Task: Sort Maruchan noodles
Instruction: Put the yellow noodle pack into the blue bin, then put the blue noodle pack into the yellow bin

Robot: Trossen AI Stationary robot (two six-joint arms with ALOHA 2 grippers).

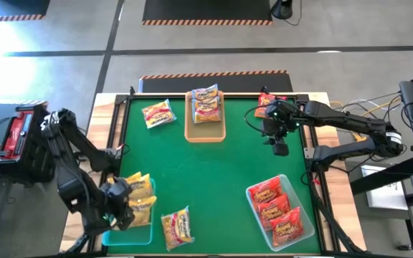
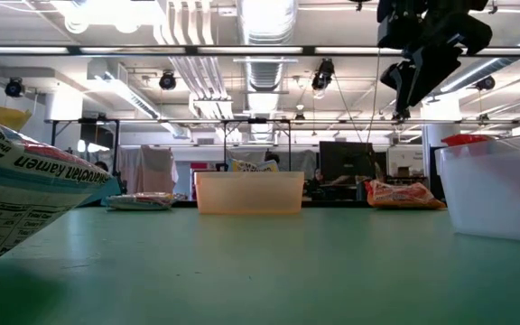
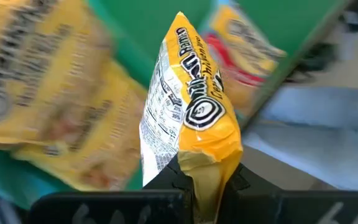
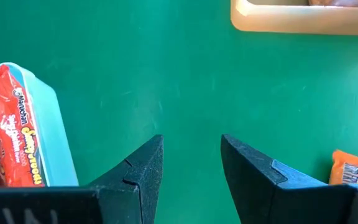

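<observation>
Left claw (image 3: 194, 186) shut on the crimped end seam of a yellow noodle packet (image 3: 191, 112), holding it over the teal tray (image 1: 138, 234) at the near left corner of the counter (image 1: 214, 172). Right claw (image 4: 191, 162) hangs part open and empty above the far right of the green surface. Packets look light, soft and crinkly, probably slick; the flat sealed edge is the safest hold, since the brittle block inside could crack. Red packets (image 1: 278, 209) fill the right tray; others lie loose. Beyond the counter, an open workshop with ceiling ducts.
</observation>
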